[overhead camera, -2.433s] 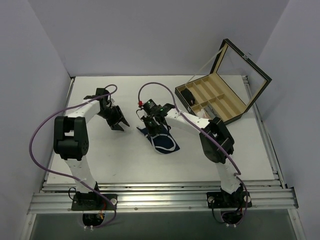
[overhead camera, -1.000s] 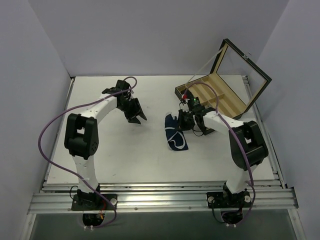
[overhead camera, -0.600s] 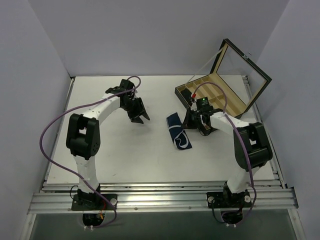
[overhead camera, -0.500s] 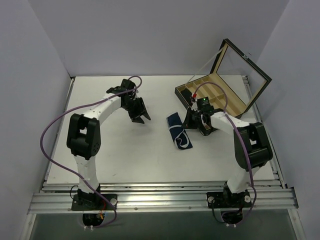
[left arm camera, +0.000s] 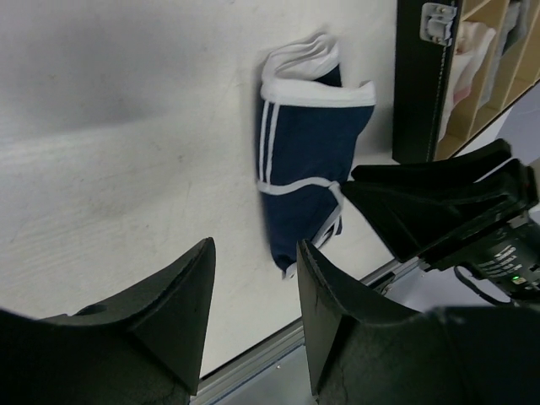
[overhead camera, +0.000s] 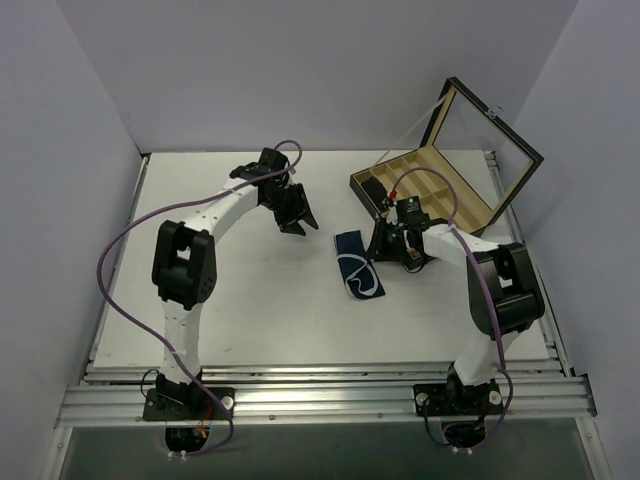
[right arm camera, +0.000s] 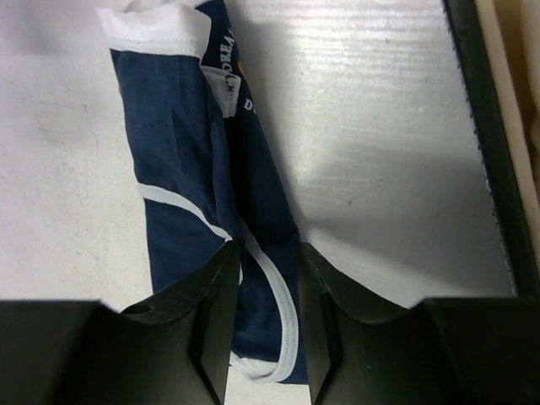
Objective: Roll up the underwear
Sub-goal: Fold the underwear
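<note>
Both parted, you're gripping nothing: left end effector [overhead camera: 297,222] hangs clear, right end effector [right arm camera: 268,253] straddles the underwear [overhead camera: 357,266] edge. It lies folded on the worktop [overhead camera: 250,300], near-left of box [overhead camera: 430,200], ready to roll.

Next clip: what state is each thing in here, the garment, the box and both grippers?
underwear: folded into a narrow strip, lying flat on the table, not rolled.
box: open.
left gripper: open, empty, above the table.
right gripper: open, jaws either side of a fold at the underwear's edge.
</note>
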`<state>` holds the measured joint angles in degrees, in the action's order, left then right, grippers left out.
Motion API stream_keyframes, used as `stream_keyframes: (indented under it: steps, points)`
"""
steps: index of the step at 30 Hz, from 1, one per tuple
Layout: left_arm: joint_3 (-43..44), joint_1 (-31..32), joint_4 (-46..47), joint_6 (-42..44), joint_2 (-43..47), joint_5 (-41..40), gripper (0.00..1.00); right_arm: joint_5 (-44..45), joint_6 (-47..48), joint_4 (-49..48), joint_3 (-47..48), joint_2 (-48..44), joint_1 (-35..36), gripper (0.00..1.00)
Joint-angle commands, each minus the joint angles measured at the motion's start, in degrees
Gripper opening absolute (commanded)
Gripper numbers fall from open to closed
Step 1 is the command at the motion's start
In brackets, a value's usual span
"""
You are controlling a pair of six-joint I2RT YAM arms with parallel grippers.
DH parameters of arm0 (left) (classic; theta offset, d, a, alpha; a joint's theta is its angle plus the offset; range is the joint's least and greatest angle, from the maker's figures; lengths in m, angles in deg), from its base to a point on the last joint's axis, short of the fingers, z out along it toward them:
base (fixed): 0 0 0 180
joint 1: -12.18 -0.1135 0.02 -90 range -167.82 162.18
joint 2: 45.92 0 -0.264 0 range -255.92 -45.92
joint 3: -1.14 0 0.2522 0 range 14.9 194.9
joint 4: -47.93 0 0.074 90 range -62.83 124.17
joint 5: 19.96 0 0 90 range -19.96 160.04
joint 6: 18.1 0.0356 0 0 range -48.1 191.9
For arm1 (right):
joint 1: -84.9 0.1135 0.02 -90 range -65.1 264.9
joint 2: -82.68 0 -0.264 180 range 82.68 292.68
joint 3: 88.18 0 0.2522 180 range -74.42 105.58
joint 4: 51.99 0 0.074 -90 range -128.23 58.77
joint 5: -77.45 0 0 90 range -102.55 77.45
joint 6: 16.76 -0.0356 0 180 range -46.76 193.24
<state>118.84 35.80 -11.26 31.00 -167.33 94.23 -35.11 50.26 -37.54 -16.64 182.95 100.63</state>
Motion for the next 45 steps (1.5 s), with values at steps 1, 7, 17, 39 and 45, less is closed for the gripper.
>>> stream_keyframes:
  steps: [1,7,17,39,45]
  points:
    - [6.1,1.1,1.7,1.3,-2.7,2.2,0.52,0.8,0.0,1.7,-1.4,-1.2,-0.3,0.30]
    - [11.7,1.1,1.0,1.6,-8.3,3.9,0.52,-1.0,-0.3,-0.2,-2.1,-0.2,-0.1,0.34]
    - [6.8,0.6,1.5,3.8,-6.8,0.9,0.52,-4.5,-0.6,-3.8,-0.8,3.0,5.0,0.32]
    - [-9.2,0.6,-3.5,18.7,7.8,-1.4,0.53,-1.1,-4.5,-2.6,-4.4,-4.5,21.1,0.35]
    - [-6.2,1.5,-6.2,21.1,3.9,1.2,0.53,-0.3,-6.5,-1.4,-4.3,-8.8,21.8,0.37]
